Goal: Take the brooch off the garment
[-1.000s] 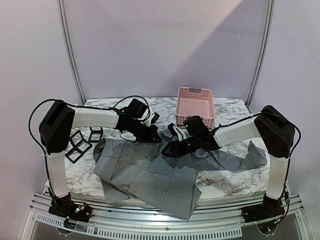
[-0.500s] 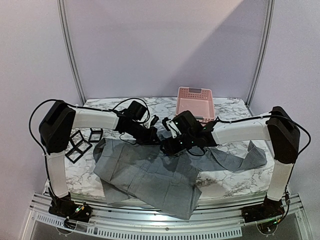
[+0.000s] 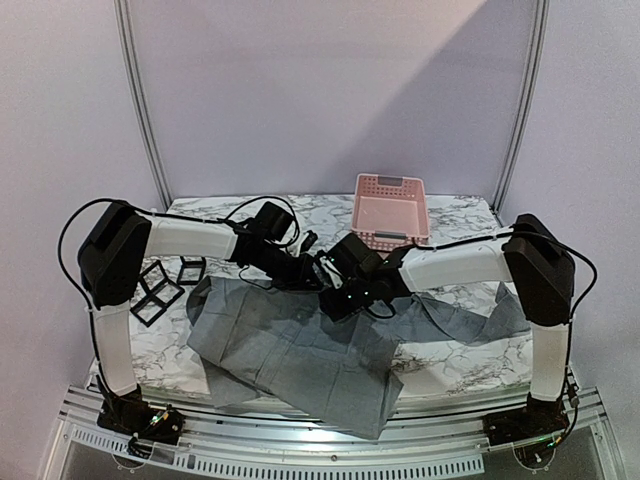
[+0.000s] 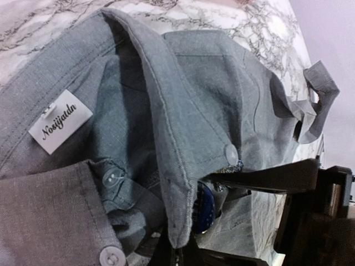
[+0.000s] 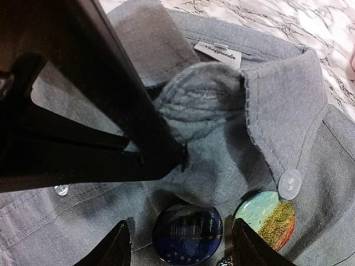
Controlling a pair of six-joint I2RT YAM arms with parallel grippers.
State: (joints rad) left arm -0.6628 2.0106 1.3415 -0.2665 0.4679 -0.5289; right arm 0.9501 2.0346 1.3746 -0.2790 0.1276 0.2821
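The grey garment (image 3: 290, 350) is a shirt spread over the marble table. A round dark blue brooch (image 5: 187, 233) sits on it just below the collar (image 5: 288, 111), beside a second round brooch with a landscape picture (image 5: 266, 217). My right gripper (image 5: 182, 226) is open, one finger on each side of the blue brooch. My left gripper (image 4: 180, 250) is shut on the collar's edge (image 4: 177, 166), holding it up next to the blue brooch (image 4: 205, 209). In the top view both grippers meet at the collar, left (image 3: 308, 274) and right (image 3: 335, 296).
A pink basket (image 3: 390, 212) stands at the back behind the right arm. Black wire-frame cubes (image 3: 160, 285) lie at the left by the shirt. A white label (image 4: 60, 121) is sewn inside the collar. The shirt's hem hangs over the table's front edge (image 3: 350, 425).
My right gripper has turned in place at the collar, close to the left gripper. The left arm has stayed in place.
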